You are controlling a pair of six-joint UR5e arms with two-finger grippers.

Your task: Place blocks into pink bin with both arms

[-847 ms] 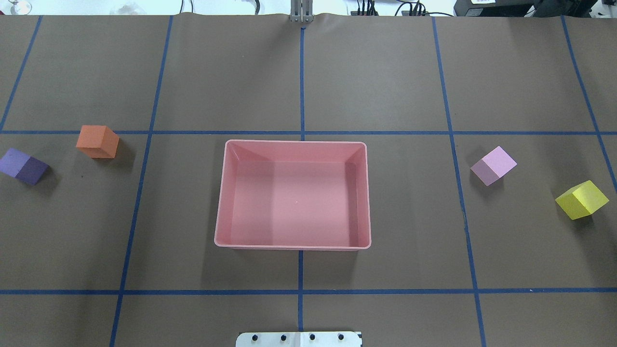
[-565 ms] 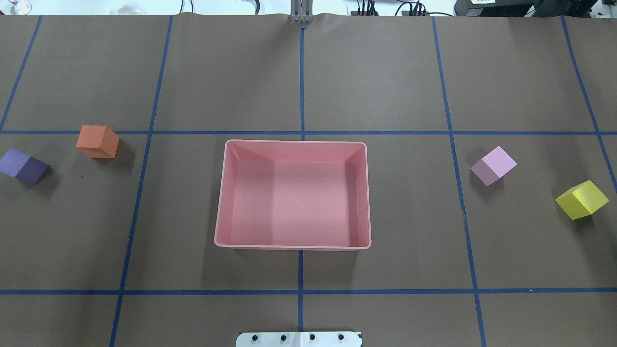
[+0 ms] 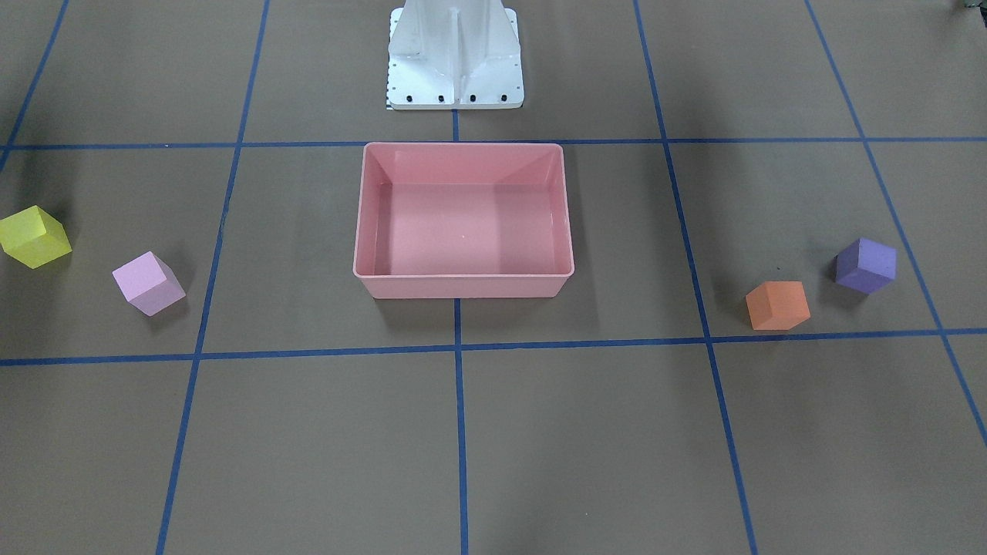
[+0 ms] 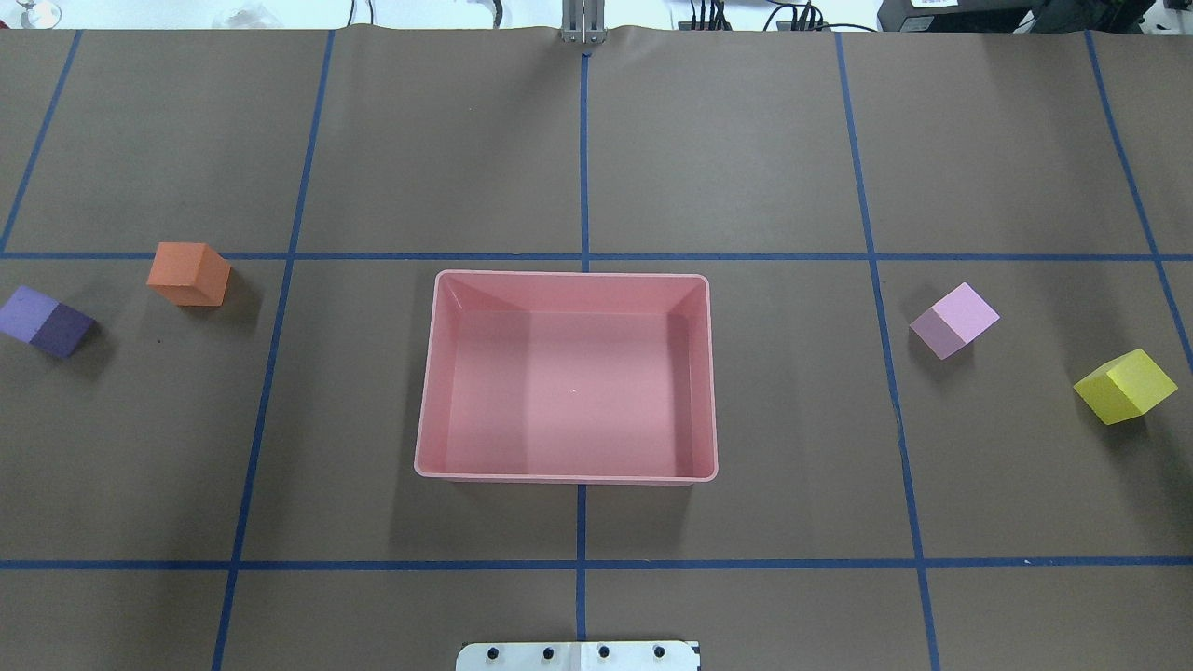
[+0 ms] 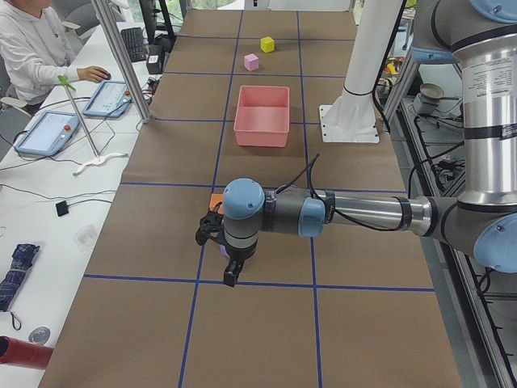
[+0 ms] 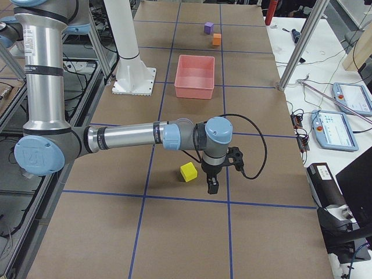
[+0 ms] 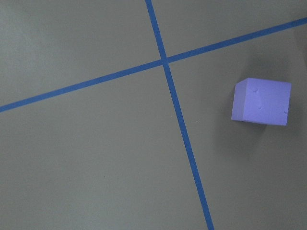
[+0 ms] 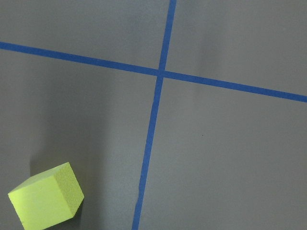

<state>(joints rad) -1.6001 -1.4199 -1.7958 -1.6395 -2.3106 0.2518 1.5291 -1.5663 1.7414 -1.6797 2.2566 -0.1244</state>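
Note:
The pink bin (image 4: 569, 391) stands empty at the table's middle. In the overhead view the orange block (image 4: 189, 272) and purple block (image 4: 45, 321) lie to its left, the lilac block (image 4: 954, 320) and yellow block (image 4: 1125, 386) to its right. My left gripper (image 5: 232, 271) hangs over the purple block, which shows in the left wrist view (image 7: 261, 101). My right gripper (image 6: 213, 186) hangs just beside the yellow block (image 6: 188, 172), which also shows in the right wrist view (image 8: 45, 201). I cannot tell whether either gripper is open or shut.
The white base pedestal (image 3: 455, 58) stands just behind the bin. Blue tape lines (image 4: 582, 149) grid the brown table cover. An operator (image 5: 32, 48) and tablets (image 5: 109, 97) are at a side desk beyond the table's far edge.

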